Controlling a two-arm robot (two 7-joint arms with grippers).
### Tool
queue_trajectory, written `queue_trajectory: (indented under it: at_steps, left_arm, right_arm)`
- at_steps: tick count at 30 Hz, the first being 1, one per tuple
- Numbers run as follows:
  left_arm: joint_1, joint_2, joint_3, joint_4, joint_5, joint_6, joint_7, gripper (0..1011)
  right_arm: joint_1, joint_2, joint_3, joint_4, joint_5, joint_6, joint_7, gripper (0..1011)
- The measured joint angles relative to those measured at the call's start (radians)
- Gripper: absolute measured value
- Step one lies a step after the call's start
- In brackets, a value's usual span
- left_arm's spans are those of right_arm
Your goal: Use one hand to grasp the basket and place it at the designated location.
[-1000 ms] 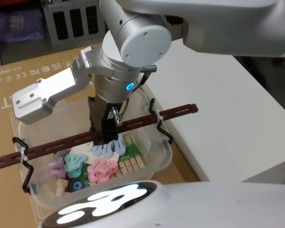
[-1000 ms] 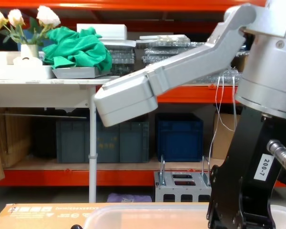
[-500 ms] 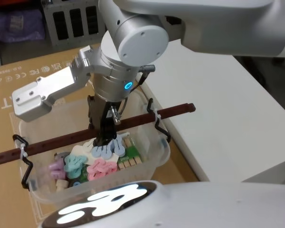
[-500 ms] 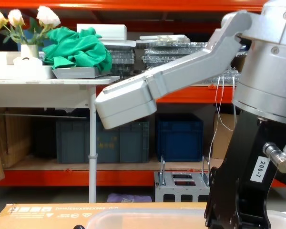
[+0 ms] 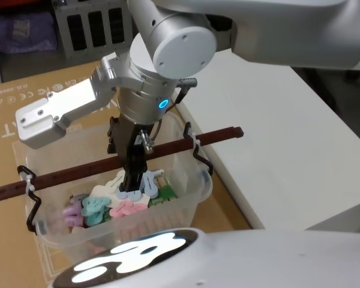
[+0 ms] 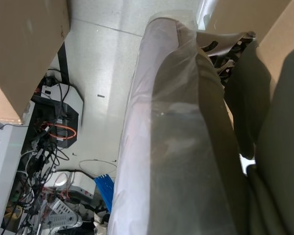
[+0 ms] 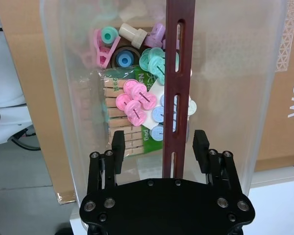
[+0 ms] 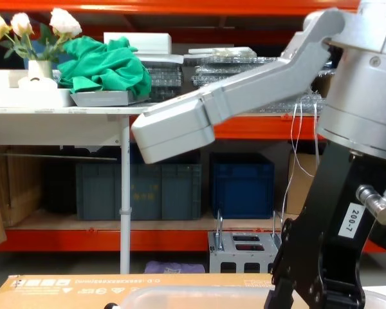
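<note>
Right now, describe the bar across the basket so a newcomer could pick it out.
Over the brown cardboard sheet is the clear plastic basket. The bar spans its top, hung from black wire hooks at both rims, between the open fingers of the right hand. It alone is long, flat, dark reddish-brown and slotted.

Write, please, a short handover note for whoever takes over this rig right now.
Right gripper: open, reaching down into the basket, one finger on each side of its dark red handle bar, not clamped on it.
Basket: over the cardboard sheet, beside the white table, with coloured clips and wooden pegs inside. It rests on the sheet.
Done: basket carried and set down.
Left: finish opening, lift the hand away. No marked place is visible.
</note>
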Motion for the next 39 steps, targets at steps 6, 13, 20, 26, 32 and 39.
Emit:
queue_trajectory:
  at_steps: [6,13,20,26,32,39]
  left_arm:
    - [0.000,0.000,0.000,0.000,0.000,0.000,0.000,0]
    - [0.000,0.000,0.000,0.000,0.000,0.000,0.000,0]
    - [0.000,0.000,0.000,0.000,0.000,0.000,0.000,0]
    - [0.000,0.000,0.000,0.000,0.000,0.000,0.000,0]
    - [0.000,0.000,0.000,0.000,0.000,0.000,0.000,0]
    - [0.000,0.000,0.000,0.000,0.000,0.000,0.000,0]
  right_arm:
    - [0.007,0.016,0.016,-0.007,0.008,-0.003,-0.006,979]
    - [0.016,0.033,0.036,-0.010,0.018,-0.008,-0.009,1000]
    - [0.024,0.057,0.060,-0.024,0.039,-0.020,-0.012,1000]
    - [0.033,0.090,0.089,-0.043,0.069,-0.037,-0.014,1000]
    - [0.037,0.121,0.114,-0.059,0.091,-0.050,-0.014,1000]
    - [0.033,0.141,0.129,-0.074,0.091,-0.060,-0.013,1000]
